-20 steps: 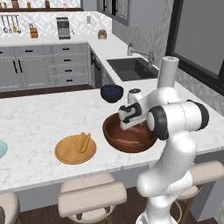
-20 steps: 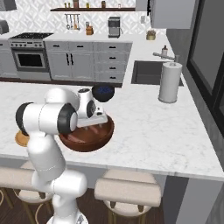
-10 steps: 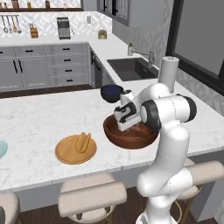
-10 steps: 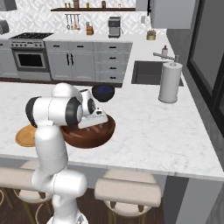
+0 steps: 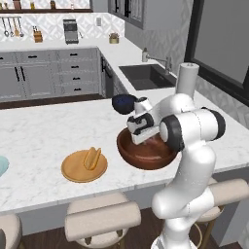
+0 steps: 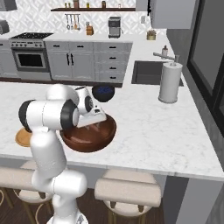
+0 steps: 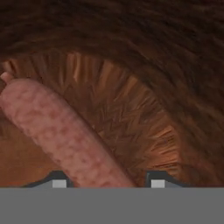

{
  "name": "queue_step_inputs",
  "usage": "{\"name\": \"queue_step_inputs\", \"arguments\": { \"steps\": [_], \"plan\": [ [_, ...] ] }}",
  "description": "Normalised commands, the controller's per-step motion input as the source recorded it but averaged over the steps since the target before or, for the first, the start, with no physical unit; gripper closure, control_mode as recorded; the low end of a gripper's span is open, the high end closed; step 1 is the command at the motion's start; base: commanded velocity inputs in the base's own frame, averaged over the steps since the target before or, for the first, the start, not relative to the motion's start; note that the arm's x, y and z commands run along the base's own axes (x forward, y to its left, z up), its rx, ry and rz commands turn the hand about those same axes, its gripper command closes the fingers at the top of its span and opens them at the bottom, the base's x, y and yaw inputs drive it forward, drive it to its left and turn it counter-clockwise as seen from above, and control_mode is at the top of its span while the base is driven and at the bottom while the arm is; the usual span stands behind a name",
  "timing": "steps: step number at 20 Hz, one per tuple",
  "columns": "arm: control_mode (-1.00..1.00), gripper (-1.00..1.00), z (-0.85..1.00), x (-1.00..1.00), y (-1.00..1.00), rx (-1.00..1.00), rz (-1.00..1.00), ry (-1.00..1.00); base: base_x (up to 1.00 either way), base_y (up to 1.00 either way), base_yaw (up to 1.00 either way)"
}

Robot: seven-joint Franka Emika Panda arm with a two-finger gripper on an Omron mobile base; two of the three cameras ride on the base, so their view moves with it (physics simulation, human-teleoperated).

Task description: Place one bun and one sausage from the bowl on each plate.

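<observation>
The dark wooden bowl (image 5: 154, 156) (image 6: 97, 136) stands near the counter's front edge. My gripper (image 5: 145, 141) (image 6: 93, 121) reaches down into it. In the hand view a mottled pink sausage (image 7: 57, 131) lies slantwise on the bowl's floor (image 7: 131, 109) and runs down between my two fingertips (image 7: 59, 182). The gripper (image 7: 108, 183) is open, with gaps on both sides of the sausage. One bun (image 5: 92, 158) lies on the orange-tan plate (image 5: 73, 171) (image 6: 21, 138) left of the bowl. At the far left edge a sliver of the pale blue-green plate (image 5: 2, 165) peeks in.
A small dark blue bowl (image 5: 123, 102) (image 6: 103, 92) sits just behind the wooden one. A paper towel roll (image 5: 186, 80) (image 6: 169, 82) stands to the right beside the sink (image 6: 151, 72). Stools (image 5: 102, 220) line the counter's front.
The hand has stayed at about the same depth in the wooden bowl and the arm's elbow has barely moved. The bowl has shifted slightly to the right; the plates and bun have not moved.
</observation>
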Motion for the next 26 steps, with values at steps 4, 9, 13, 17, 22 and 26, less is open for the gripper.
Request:
{"name": "queue_step_inputs", "arguments": {
  "steps": [4, 9, 13, 17, 22, 26],
  "plan": [
    [-1.0, 1.0, 1.0, -0.95, 0.02, 0.0, 0.0, -0.19, 0.0, 0.0, 0.0],
    [-1.0, 1.0, 1.0, -1.0, 0.17, 0.01, 0.0, -0.21, 0.0, 0.0, 0.0],
    [-1.0, 1.0, 0.42, -1.0, 0.2, 0.03, 0.0, -0.11, 0.0, 0.0, 0.0],
    [1.0, 1.0, 0.0, 0.0, 0.0, 0.0, 0.0, 0.0, -0.74, 0.91, 0.01],
    [1.0, 1.0, 0.0, 0.0, 0.0, 0.0, 0.0, 0.0, -0.23, 1.0, -0.02],
    [1.0, 1.0, 0.0, 0.0, 0.0, 0.0, 0.0, 0.0, 0.48, 1.0, -0.13]
  ]
}}
